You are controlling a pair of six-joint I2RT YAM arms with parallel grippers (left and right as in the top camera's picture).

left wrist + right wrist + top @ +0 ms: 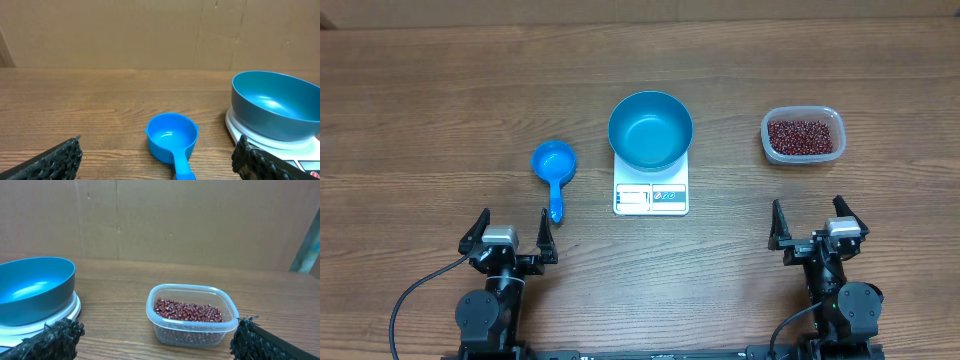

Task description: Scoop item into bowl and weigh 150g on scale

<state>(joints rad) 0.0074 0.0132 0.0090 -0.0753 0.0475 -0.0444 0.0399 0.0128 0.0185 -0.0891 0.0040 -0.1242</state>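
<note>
left gripper (511,222), right gripper (808,212) gape empty at bottom; a skewed grip on the small blue plastic scoop (554,168) could spill the tiny red-brown beans (804,136).

1. Bowl (650,128): one, round and teal-blue.
2. Scale (651,197): one, white and square. Its front strip carries two panels side by side.
3. Scoop (554,165): one, small, blue, with a single handle.
4. Tub (192,326): one, clear plastic with rounded corners.
5. Beans (803,137): one heap of small dark red-brown beans. The individual beans are too many and too small to count.
6. Grippers: two, namely one left gripper (514,213) and one right gripper (807,203). Each has two fingers (475,232), four in total.
7. Table (420,90): one, wooden.
8. Cables (410,300): two, black, one at each arm base.
</note>
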